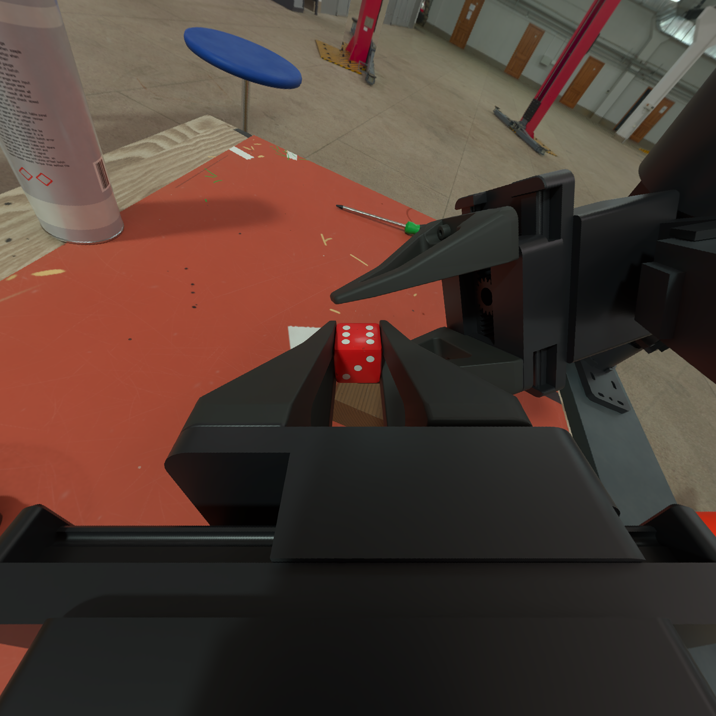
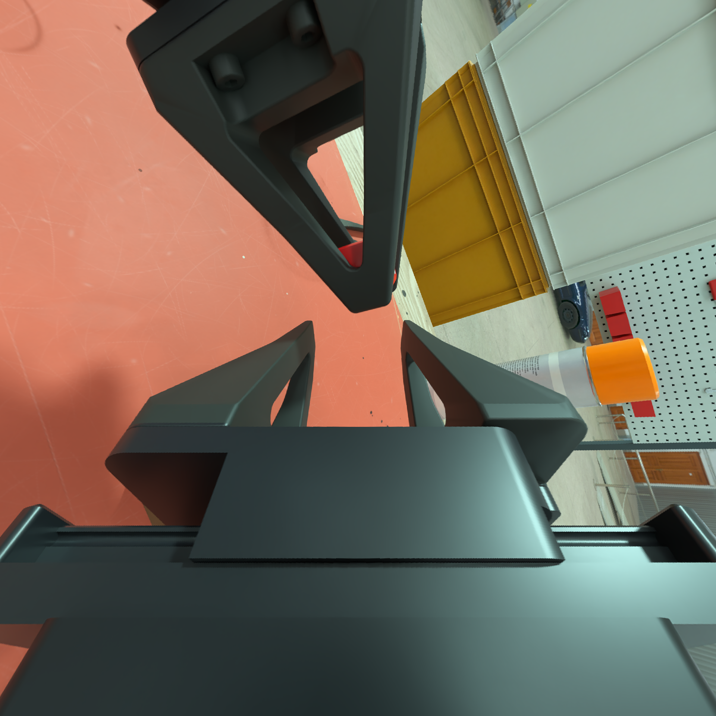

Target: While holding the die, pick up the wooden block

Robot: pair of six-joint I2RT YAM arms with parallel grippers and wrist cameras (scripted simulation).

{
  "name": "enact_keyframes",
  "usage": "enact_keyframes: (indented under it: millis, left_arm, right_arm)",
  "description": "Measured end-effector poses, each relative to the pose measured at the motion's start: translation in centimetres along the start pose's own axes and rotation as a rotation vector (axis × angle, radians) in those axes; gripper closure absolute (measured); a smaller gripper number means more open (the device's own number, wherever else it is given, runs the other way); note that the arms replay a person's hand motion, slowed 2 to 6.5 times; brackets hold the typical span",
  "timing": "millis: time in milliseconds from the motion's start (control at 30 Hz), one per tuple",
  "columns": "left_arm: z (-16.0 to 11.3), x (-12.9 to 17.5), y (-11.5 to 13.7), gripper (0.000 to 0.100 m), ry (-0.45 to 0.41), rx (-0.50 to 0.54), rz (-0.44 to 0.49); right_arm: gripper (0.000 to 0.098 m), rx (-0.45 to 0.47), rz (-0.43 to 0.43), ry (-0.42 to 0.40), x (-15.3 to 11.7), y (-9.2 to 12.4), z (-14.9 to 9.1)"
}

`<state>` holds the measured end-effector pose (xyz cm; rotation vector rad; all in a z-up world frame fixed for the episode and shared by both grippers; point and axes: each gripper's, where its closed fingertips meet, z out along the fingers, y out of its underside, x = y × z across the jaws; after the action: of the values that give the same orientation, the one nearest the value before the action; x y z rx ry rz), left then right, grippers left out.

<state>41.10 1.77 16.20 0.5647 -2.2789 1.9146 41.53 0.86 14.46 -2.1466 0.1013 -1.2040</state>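
Clenched between the two black fingers of the left hand (image 1: 357,350), a red die (image 1: 357,352) with white dots is sitting right at the fingertips, gripped on both sides and raised above the red mat (image 1: 116,368) covering the desk (image 1: 166,147). Directly beneath the die, showing through the gap between the fingers, a wooden block (image 1: 358,405) is lying on the mat, only a small striped brown part of it being visible. From the right, the right hand (image 2: 357,329) is reaching in just beside the left one, its upper finger pointing over the die; in its own wrist view its fingers are standing apart and released, gripping nothing, with only mat between them and a left finger (image 2: 348,240) hanging just ahead. A sliver of red is peeking from behind that left finger. Toward the far edge of the desk, a screwdriver (image 1: 379,220) with a green handle is lying on the mat, well apart from the hands. At the far left corner, a grey spray can (image 1: 58,155) is standing upright on bare wood, wearing an orange cap (image 2: 620,372) in the right wrist view. Beyond the desk, a blue stool (image 1: 242,58) is standing on the floor.
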Motion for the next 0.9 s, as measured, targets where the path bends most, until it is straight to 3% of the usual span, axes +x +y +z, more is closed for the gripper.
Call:
enact_keyframes:
  millis: [167, 433, 700, 900]
  left_arm:
    - [-0.2, -0.2, -0.1, 0.082, -0.004, 0.003, 0.001]
    - [-0.4, -0.5, 0.1, 0.082, -0.006, -0.003, -0.002]
    - [-0.5, -0.7, 0.5, 0.082, -0.007, -0.019, 0.006]
    - [-0.4, -1.0, 0.8, 0.082, -0.007, -0.032, 0.008]
  right_arm:
    - [0.0529, -0.009, -0.004, -0.007, 0.1, 0.4, -0.1]
    - [0.0538, -0.035, 0.013, -0.001, 1.0, 1.4, -0.5]
    - [0.0535, -0.045, 0.101, -0.013, 2.8, 2.7, -1.5]
    - [0.042, -0.07, 0.169, -0.07, 3.3, 4.6, -2.4]
